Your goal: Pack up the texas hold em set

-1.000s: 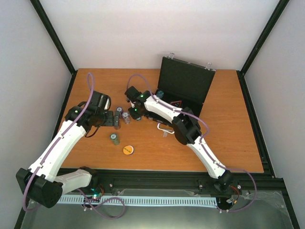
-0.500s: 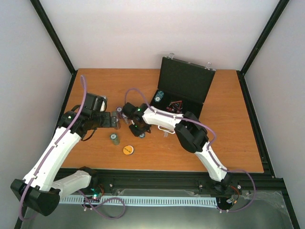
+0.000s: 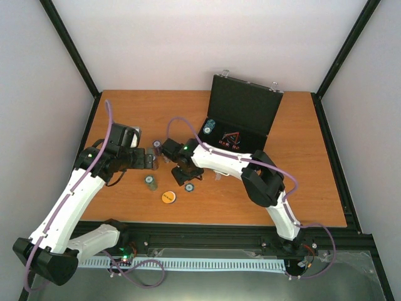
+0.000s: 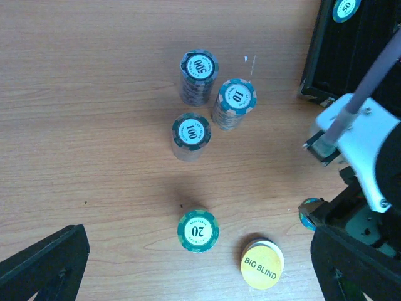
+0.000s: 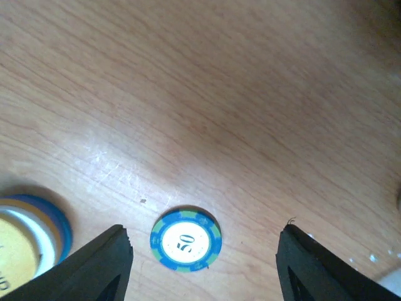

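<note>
The black case (image 3: 245, 108) stands open at the back right, with a chip stack (image 3: 210, 127) and the red-black triangle (image 3: 230, 139) inside. My right gripper (image 5: 203, 266) is open, low over a single blue 50 chip (image 5: 185, 240) that lies flat between its fingers; it also shows in the top view (image 3: 189, 187). My left gripper (image 4: 194, 276) is open and empty, high above the 20 stack (image 4: 198, 230) and the orange BIG BLIND disc (image 4: 262, 266). The 500 stack (image 4: 198, 69), the 10 stack (image 4: 237, 99) and the 100 stack (image 4: 190, 132) stand beyond. I see no dice.
The orange disc (image 5: 14, 249) rests on a few blue and white chips just left of my right gripper's left finger. The right arm (image 3: 219, 160) stretches across in front of the case. The case's corner (image 4: 326, 56) lies right of the stacks.
My right gripper has moved from the cluster of stacks toward the near edge and now hangs over the lone 50 chip. My left gripper has hardly moved.
</note>
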You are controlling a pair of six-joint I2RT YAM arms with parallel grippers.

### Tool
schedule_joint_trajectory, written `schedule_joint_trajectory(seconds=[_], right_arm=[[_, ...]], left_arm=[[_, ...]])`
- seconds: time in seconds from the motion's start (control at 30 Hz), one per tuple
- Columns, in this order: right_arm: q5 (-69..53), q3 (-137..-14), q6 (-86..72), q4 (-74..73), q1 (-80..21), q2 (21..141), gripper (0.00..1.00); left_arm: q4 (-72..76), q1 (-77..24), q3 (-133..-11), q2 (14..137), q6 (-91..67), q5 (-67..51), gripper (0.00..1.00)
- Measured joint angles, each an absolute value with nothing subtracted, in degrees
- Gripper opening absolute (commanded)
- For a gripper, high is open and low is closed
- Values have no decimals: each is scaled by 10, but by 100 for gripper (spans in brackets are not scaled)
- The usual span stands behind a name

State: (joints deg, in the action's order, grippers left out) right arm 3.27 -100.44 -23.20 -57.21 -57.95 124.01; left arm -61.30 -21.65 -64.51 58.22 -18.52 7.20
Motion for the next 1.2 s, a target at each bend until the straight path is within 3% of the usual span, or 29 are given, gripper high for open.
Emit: schedule_joint_trajectory(seconds=[0.2, 1.2], right_arm=[[37, -1004, -227, -578, -581, 1218, 77], [1, -960, -229, -574, -604, 1253, 74]], left_arm=[[-613, -216, -645, 582, -186, 67, 100], [-613, -216, -645, 592, -186, 62, 100]])
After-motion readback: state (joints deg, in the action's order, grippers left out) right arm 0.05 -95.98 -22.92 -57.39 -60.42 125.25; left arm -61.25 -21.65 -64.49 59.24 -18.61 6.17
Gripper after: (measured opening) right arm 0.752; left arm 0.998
